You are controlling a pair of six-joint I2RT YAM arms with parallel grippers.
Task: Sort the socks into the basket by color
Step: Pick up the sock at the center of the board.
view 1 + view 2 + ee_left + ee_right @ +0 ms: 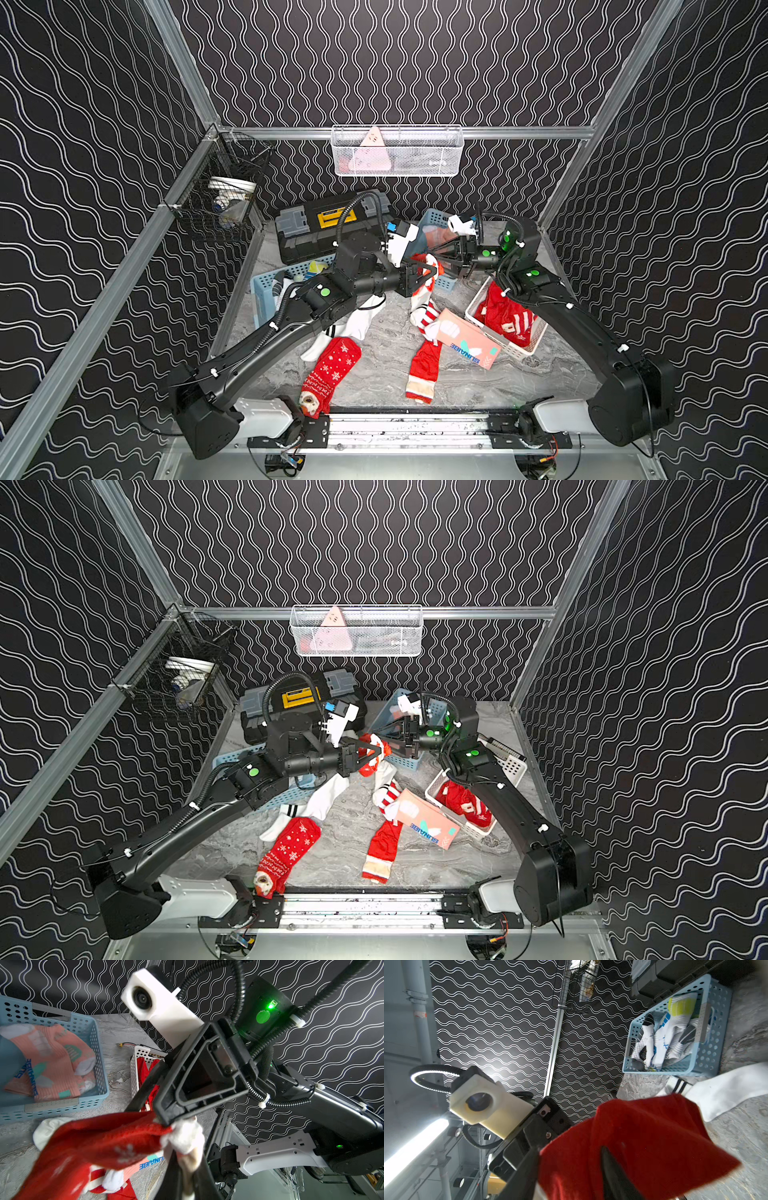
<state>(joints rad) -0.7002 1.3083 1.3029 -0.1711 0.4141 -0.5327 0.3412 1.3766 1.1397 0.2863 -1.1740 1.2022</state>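
My left gripper pinches the red sock by its cuff, mid-frame in a top view. The fingers of my right gripper flank it; squeezing or not, I cannot tell.

left arm and right arm black; white base links; round green stickers on joints; ribbed black cable conduit, white zip ties; white wrist camera housing.

The red sock is soft knit cloth with a fluffy white cuff. Left of centre in a top view, the blue basket is hard perforated plastic on a smooth grey marbled tabletop; the white basket at upper centre is fine metal mesh.
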